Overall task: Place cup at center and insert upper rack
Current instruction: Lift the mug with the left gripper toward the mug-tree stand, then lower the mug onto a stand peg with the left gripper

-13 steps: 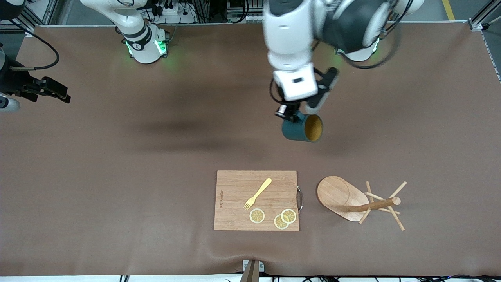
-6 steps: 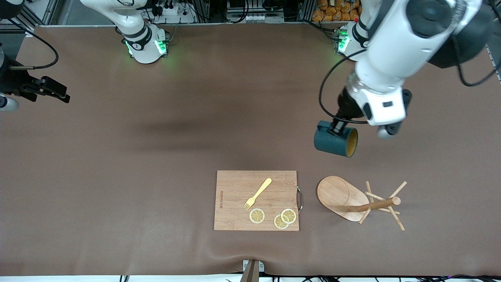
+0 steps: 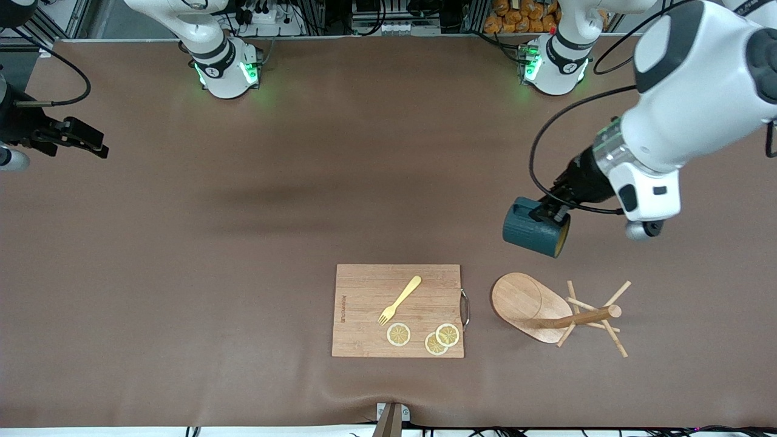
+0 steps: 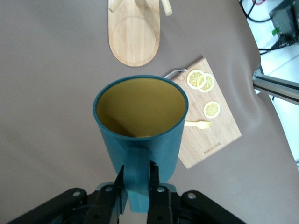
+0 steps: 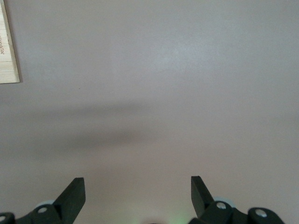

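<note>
With your left tool (image 3: pixel 549 212) pinching the cup (image 3: pixel 534 228) by its handle over bare tabletop (image 3: pixel 243 243), carry it on to the wooden rack at the right, while your right tool (image 5: pixel 138 196) waits wide.

The right gripper (image 5: pixel 138 193) hangs over the bare brown table (image 5: pixel 154 84), its two dark fingers (image 5: pixel 72 193) spread wide apart with nothing between them. A soft shadow band crosses the tabletop beneath. One corner of a light wooden cutting board (image 5: pixel 8 51) shows at the picture's edge.
</note>
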### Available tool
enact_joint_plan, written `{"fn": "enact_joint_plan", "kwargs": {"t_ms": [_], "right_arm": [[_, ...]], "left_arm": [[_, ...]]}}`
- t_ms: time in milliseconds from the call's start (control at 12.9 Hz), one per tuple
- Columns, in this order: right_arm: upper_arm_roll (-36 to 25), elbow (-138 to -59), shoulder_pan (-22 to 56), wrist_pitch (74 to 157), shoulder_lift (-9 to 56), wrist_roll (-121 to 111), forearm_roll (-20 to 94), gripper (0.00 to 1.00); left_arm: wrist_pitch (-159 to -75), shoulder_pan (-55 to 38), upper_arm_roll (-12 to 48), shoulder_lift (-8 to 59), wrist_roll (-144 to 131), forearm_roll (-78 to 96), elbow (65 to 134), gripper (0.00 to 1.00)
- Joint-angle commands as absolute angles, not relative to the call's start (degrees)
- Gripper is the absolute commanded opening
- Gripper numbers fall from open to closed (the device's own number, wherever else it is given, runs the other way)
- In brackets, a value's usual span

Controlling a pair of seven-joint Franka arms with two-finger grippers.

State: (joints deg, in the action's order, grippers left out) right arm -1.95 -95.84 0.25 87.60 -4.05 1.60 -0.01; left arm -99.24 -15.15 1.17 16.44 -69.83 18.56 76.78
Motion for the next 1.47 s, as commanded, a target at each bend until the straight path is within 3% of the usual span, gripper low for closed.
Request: {"fn": "enact_joint_plan", "kwargs": {"t_ms": [0,776,1397], "right_arm": [[-1.3,-96.5,-0.5,87.2,-5.3,1.5,0.3,1.00],[-1.2,-96.5,-0.6,87.1,-5.3,1.5,0.2,1.00],[-1.2,-96.5,-0.6,86.0,-5.7,1.5,0.2,1.00]], "left_arm": [[-101.4,-10.6,1.8,17.4,-66.3,27.1,77.4,0.00],[-104.3,-1.9,1.5,27.0,-58.7,51.4,77.3,0.00],[-107.0,0.6,1.3,31.8,-57.7,59.3,77.3,0.00]]}}
